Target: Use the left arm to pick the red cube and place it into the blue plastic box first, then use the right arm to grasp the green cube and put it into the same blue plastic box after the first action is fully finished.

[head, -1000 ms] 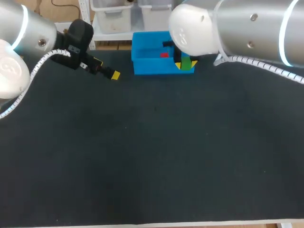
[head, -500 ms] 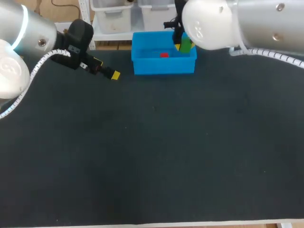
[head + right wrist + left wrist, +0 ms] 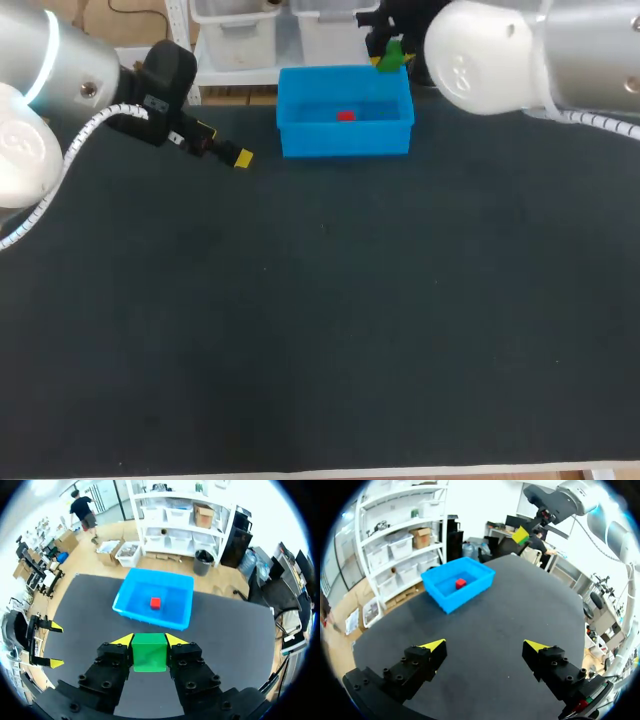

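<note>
Right gripper (image 3: 150, 640) clamped on green cube (image 3: 149, 652), high near 1 o'clock corner of blue box (image 3: 345, 140) w/ red cube (image 3: 345, 116) inside, left gripper (image 3: 485, 647) spread at its 9 o'clock; letting go off-centre could clip the rim & bounce onto worktop (image 3: 320, 300).

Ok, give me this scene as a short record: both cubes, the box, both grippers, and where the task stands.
red cube: lying inside the blue plastic box, on its floor
green cube: clamped between the right gripper's fingers, in the air near the box, not in it
blue plastic box: near the table's far edge, holding only the red cube
left gripper: open, empty, over the table, apart from the box
right gripper: shut on the green cube
task stage: first placement done; green cube not yet placed
</note>
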Motion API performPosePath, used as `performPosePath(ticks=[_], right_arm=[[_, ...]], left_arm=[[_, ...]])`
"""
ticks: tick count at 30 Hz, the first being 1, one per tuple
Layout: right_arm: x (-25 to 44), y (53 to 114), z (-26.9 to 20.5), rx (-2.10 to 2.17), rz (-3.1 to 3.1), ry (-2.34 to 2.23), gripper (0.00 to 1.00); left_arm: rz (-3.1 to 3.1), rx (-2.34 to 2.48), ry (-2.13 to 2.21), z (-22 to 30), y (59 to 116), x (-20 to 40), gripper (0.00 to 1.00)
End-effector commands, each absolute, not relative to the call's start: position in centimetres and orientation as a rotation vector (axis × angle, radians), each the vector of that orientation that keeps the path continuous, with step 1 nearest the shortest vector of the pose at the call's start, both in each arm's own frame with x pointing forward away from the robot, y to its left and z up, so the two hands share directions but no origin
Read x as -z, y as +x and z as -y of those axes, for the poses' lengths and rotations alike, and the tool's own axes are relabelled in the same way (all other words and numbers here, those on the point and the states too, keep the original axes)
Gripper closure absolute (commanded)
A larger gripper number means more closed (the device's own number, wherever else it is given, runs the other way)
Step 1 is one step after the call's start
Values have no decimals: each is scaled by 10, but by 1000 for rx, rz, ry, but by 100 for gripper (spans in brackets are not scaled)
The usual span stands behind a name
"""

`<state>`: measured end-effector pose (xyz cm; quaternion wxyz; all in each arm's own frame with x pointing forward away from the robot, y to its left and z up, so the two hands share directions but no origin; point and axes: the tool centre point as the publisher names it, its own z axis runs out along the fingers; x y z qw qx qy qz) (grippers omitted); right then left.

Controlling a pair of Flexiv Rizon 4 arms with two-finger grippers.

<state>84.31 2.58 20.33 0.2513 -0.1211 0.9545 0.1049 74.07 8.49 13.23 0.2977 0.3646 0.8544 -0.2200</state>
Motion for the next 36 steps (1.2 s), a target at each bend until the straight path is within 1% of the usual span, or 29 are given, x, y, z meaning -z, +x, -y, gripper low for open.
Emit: performPosePath(ticks=[1, 19, 36], right_arm=[[-206, 845, -21, -320, -2500, -367, 100], [-216, 871, -19, -520, -2285, -535, 100], [-213, 912, -25, -641, -2191, -656, 100]], left_arm=[[-2262, 592, 972, -86, 741, -131, 0], [-2262, 592, 972, -86, 741, -131, 0], [-2262, 592, 972, -86, 741, -131, 0]])
